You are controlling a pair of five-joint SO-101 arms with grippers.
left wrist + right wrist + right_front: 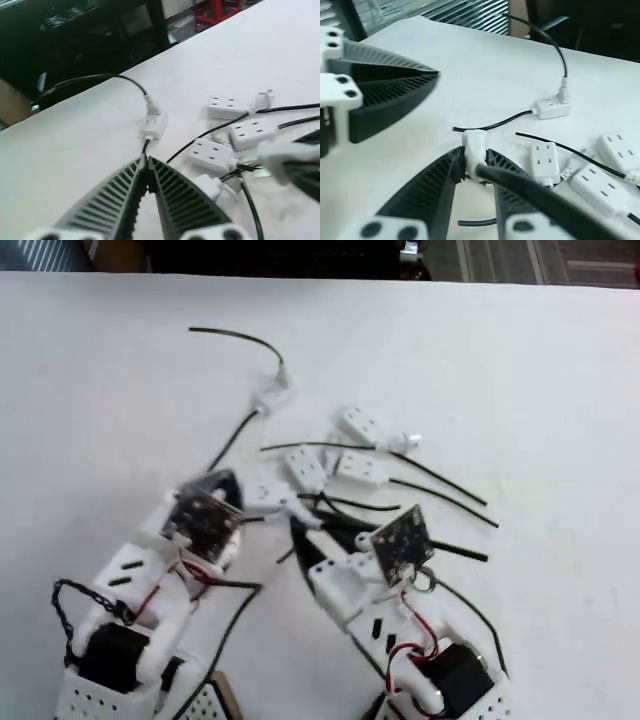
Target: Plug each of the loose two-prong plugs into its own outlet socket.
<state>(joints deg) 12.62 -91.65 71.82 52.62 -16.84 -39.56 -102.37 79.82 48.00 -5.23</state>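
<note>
Left gripper (148, 167): fingers together, nothing between them, low over the table (540, 360) toward its near edge. Right gripper (476, 167): clamped on a white plug (474, 146), black cord trailing back, just beside the left gripper. Three loose sockets (360, 468) cluster mid-table beyond both. Far socket (270, 397) has a second plug (282, 375) seated, toward the far edge. Wide tabletop runs from cluster to right edge

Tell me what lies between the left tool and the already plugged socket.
Just the black cord of that socket, running across bare table toward the left tool. The left wrist view shows it.
</note>
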